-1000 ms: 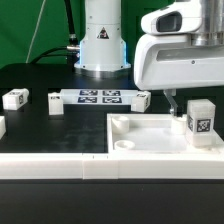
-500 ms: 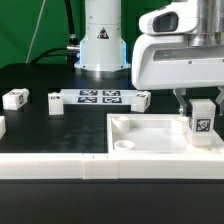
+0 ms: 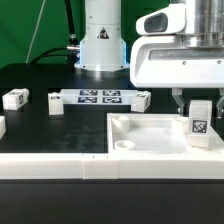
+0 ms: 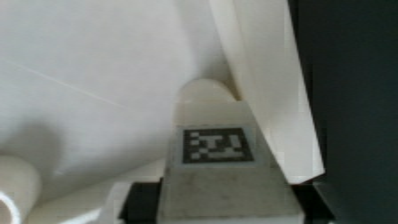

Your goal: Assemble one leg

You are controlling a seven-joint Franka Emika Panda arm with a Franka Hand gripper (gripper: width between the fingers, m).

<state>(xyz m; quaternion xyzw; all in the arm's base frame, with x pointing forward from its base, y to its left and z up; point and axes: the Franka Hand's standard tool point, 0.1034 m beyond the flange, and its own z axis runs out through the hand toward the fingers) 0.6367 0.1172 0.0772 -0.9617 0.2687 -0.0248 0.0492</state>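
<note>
Leg (image 3: 200, 122) upright in tray (image 3: 140, 130) corner, end effector (image 3: 198, 103) closed on it

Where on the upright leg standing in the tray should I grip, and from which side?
Grip the upper half of the leg, coming straight down from above. It stands upright in the tray, whose raised rim runs close by its base, while its top is free. Set the claw on two opposite flat sides; in the wrist view it straddles them.

White leg (image 3: 200, 119), black-and-white square tag; white tray (image 3: 150, 157); black table (image 3: 45, 125); green backdrop (image 3: 25, 30).
</note>
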